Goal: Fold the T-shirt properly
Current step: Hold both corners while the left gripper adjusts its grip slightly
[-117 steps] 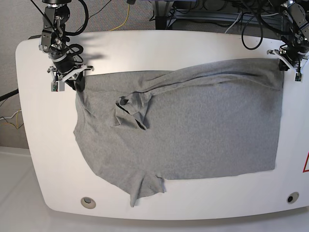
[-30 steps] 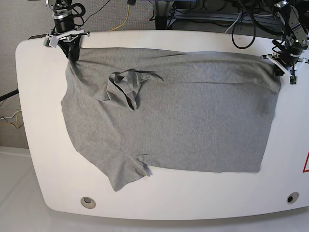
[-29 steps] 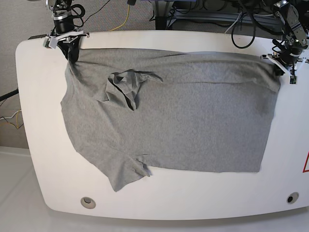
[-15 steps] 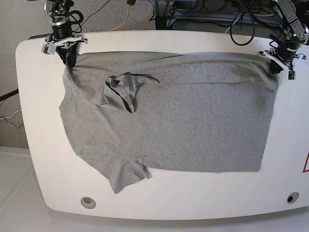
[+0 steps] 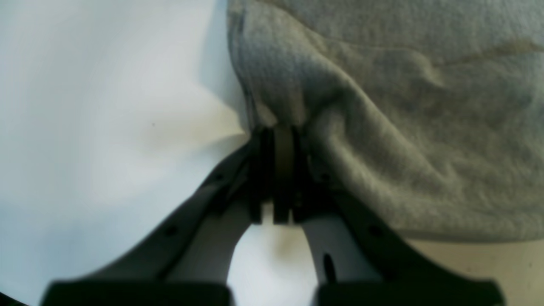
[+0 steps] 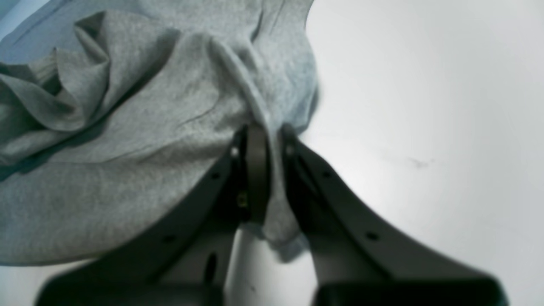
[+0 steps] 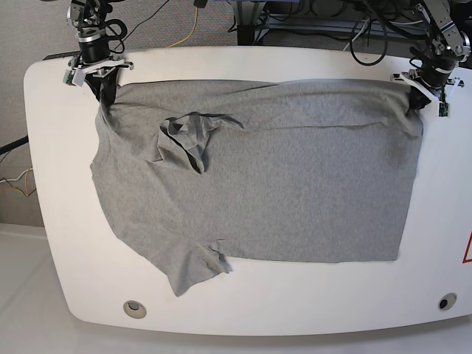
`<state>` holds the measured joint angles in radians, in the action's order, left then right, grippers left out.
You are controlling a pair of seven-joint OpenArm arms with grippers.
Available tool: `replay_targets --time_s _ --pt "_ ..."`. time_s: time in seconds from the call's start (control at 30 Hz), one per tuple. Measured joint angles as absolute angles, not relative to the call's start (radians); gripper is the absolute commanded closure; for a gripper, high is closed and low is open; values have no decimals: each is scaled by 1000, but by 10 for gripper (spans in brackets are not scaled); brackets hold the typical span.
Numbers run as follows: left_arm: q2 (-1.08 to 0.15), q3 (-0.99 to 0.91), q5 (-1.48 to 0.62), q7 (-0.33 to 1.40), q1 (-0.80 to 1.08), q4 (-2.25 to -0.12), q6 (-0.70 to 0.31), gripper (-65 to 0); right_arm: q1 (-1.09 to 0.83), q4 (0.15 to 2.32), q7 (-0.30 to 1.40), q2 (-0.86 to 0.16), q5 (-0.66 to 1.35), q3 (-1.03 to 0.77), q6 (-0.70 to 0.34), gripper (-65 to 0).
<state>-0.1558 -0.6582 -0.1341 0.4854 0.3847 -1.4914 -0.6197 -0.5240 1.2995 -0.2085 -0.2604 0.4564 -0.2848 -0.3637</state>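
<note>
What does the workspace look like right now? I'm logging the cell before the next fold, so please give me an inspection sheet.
Surface: white table, bare along its near edge, two round holes there.
Job's things: T-shirt spread wide, one sleeve bunched on top.
Clutter: nothing seen.
Grippers: left tool shut on a far corner of the shirt; right tool shut on the other far corner.
Cables: black cables and a yellow one behind the table.
Surroundings: grey carpet; red warning sticker at the table's edge.
</note>
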Motion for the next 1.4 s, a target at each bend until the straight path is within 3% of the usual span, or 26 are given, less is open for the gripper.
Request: replay_targets --time_s 0.97,1.4 --pt "-139 -661 -179 397 460 -1492 -642 -16 -524 1299 -208 -260 456 -285 -364 0" --pt "-149 -690 -196 437 462 -1492 -668 -16 -524 1299 -208 -260 456 -285 -364 0"
